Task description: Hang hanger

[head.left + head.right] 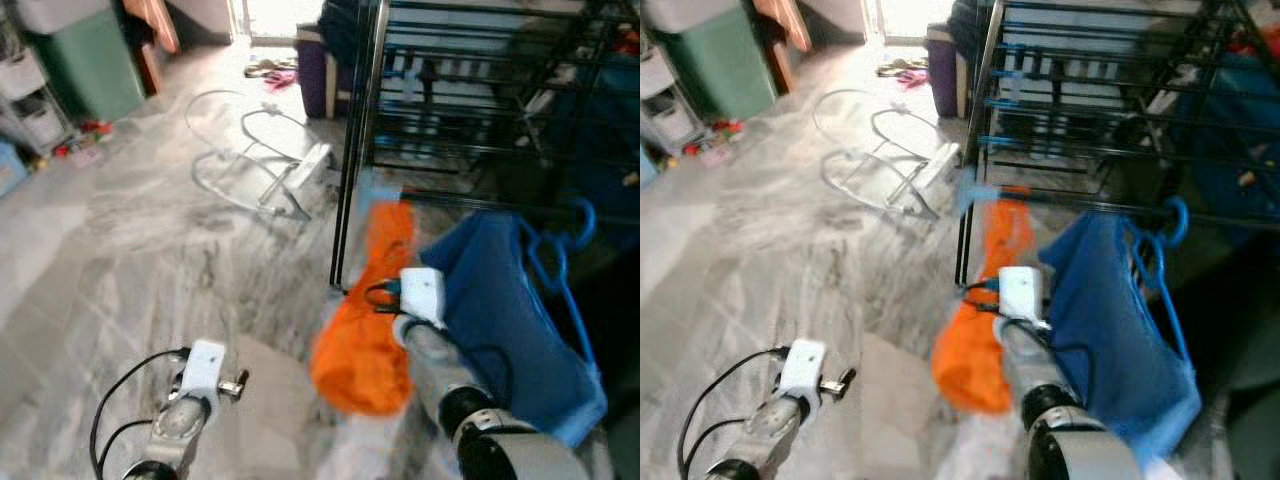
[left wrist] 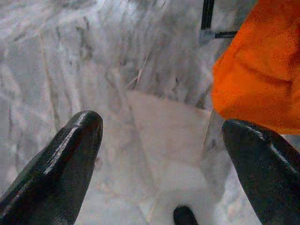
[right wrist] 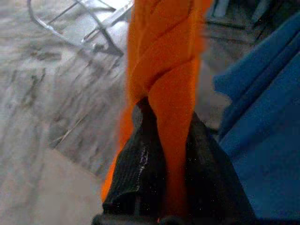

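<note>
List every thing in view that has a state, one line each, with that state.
Right hand: shut on the orange garment.
Left hand: open, empty, over the marble floor.
Orange garment: bunched, hanging from the right hand.
Blue garment: draped on a blue hanger.
Blue hanger: hooked over a rack bar.
Black rack: upright.
White wire frame: lying on the floor.

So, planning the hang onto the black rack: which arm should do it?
Right. The right gripper already pinches the orange garment beside the black metal rack; the left gripper is open over floor.
</note>
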Robot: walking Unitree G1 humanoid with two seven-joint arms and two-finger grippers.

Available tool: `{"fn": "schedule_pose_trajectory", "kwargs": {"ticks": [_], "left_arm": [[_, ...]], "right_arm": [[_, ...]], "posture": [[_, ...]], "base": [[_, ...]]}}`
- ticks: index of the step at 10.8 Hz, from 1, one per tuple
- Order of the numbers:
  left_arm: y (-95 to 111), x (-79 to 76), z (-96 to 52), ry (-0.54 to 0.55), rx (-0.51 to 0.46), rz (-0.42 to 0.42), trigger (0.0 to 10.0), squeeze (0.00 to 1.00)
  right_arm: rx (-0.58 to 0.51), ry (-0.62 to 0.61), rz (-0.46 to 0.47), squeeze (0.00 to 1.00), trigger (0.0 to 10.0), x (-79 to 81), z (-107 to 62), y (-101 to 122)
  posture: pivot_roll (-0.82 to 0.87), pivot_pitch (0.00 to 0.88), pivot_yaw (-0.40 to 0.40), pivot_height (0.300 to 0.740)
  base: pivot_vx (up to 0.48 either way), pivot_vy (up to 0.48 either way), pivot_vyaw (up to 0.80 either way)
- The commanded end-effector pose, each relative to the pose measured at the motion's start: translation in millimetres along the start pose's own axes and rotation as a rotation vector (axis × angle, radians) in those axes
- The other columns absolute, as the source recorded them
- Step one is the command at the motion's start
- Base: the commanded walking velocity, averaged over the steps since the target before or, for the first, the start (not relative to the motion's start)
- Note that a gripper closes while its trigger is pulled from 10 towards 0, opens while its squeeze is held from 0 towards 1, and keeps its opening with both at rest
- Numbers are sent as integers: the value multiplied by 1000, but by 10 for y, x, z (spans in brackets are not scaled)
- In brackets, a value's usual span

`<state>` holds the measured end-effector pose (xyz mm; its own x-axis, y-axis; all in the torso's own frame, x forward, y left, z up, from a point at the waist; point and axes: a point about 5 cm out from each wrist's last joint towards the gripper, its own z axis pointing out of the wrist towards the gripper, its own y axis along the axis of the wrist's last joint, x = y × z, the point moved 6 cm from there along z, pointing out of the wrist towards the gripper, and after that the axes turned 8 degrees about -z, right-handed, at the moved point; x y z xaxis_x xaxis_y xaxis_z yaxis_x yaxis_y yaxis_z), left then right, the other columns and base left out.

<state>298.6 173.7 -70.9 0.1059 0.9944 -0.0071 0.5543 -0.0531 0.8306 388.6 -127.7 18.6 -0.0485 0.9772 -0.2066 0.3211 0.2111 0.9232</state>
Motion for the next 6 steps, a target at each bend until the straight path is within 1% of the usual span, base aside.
{"fn": "schedule_pose_trajectory", "kwargs": {"ticks": [1, 2, 3, 4, 5, 6], "left_arm": [[-57, -110, -4, -26, 11, -8, 10000, 0], [-110, -130, -24, -36, 21, -7, 10000, 0], [-137, -131, -32, -38, 29, -4, 10000, 0], [-164, -127, -41, -38, 37, -1, 10000, 0], [-181, -119, -47, -38, 42, -1, 10000, 0], [-195, -112, -53, -37, 47, 1, 10000, 0]], "right_arm": [[-63, -50, -18, 0, 10000, -143, 22, 145], [-89, -56, -16, 0, 10000, -131, 10, 178], [-84, -45, 0, 0, 10000, -104, -3, 146], [-65, -42, 4, 0, 10000, -95, -37, 42], [-51, -14, 8, 0, 10000, -56, -91, -86], [-76, 28, -22, 0, 10000, 17, -134, -105]], "posture": [[-123, 84, 13, 740], [-124, 90, 14, 740], [-126, 92, 13, 740], [-130, 96, 13, 740], [-136, 102, 14, 740], [-142, 107, 15, 740]], "base": [[0, 0, 0], [0, 0, 0], [0, 0, 0], [0, 0, 0], [0, 0, 0], [0, 0, 0]]}}
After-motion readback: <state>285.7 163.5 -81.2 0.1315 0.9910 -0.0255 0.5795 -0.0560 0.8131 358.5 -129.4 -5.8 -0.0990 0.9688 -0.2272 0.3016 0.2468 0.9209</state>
